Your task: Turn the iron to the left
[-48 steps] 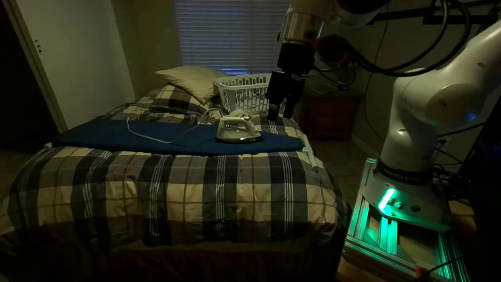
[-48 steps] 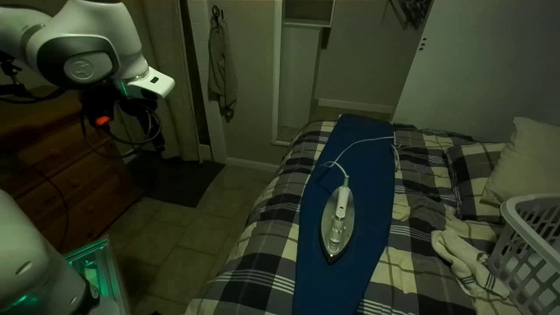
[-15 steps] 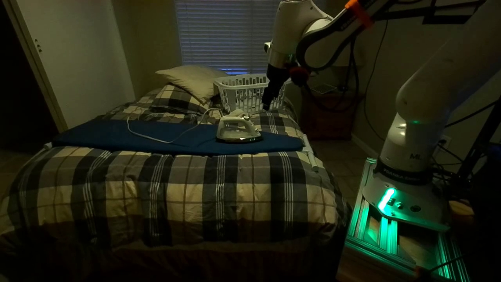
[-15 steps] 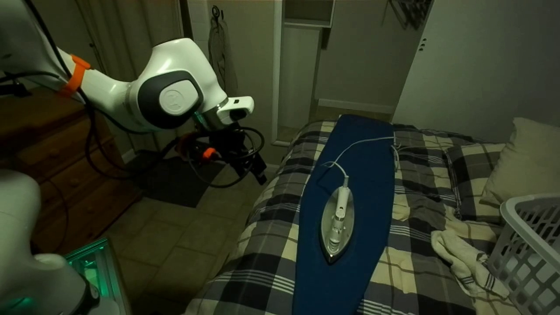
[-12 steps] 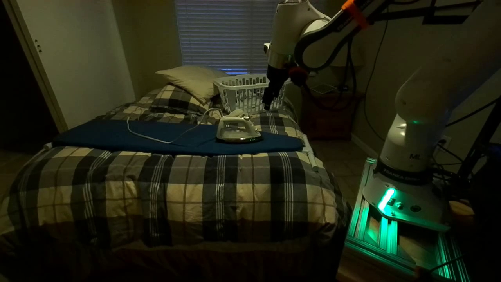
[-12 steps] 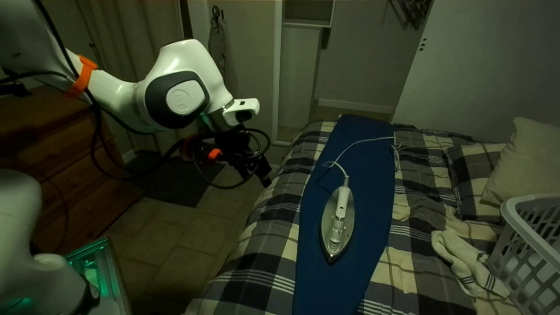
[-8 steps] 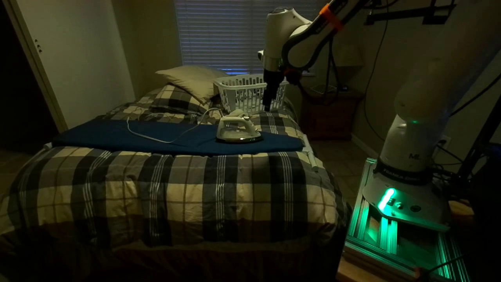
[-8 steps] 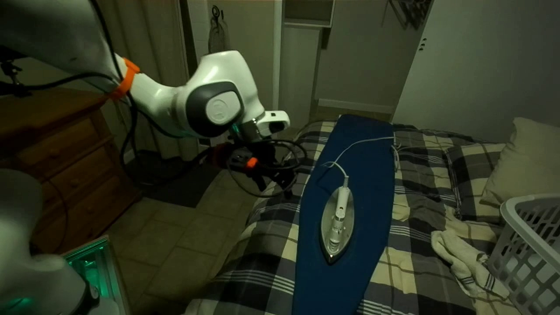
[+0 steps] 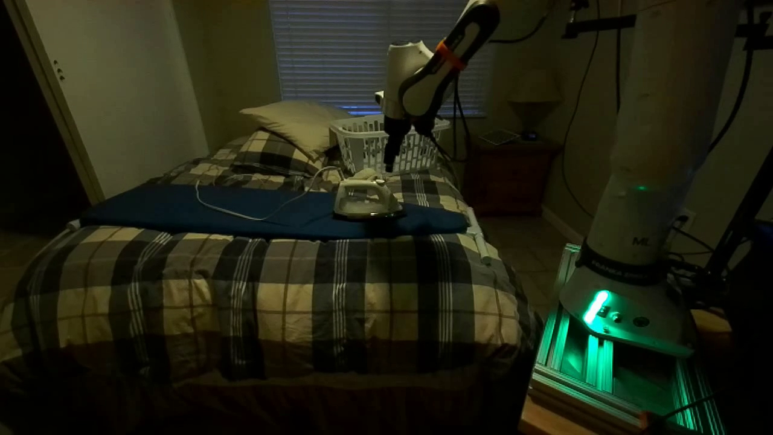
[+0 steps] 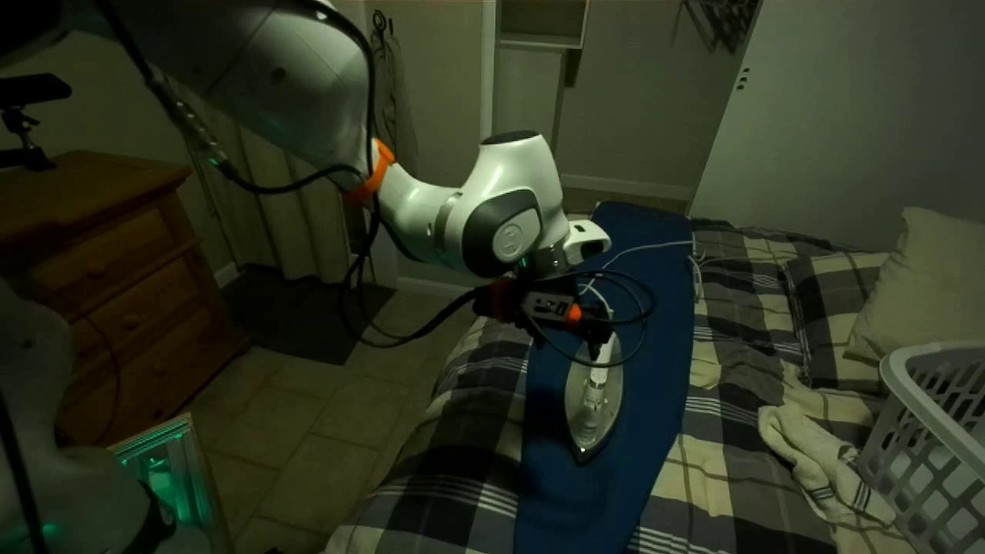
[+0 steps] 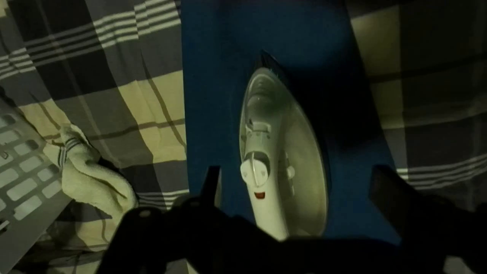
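- Wrist view: the gripper (image 11: 296,169) has its two fingers (image 11: 210,188) spread far apart; the iron (image 11: 283,152) shows between them, and they have hold of nothing.
- From where I stand, this iron sits flat on the blue ironing board (image 10: 666,354), which lies on the plaid bed (image 9: 290,296); in an exterior view, its white cord (image 10: 654,245) runs over the board behind it.
- In both exterior views the gripper hangs close to the handle (image 9: 356,183); whether it touches, I cannot tell.
- The white basket (image 10: 896,369) stands on the bed, near the board. Through its slots I see pale patches, but I cannot tell if they are cloth or the basket itself.
- White socks (image 11: 85,186) with dark stripes lie outside the basket, just beside it.
- In an exterior view there is a wooden chest of drawers (image 10: 85,185). Its drawers (image 10: 127,254) are pushed in, so what they contain is hidden from me.
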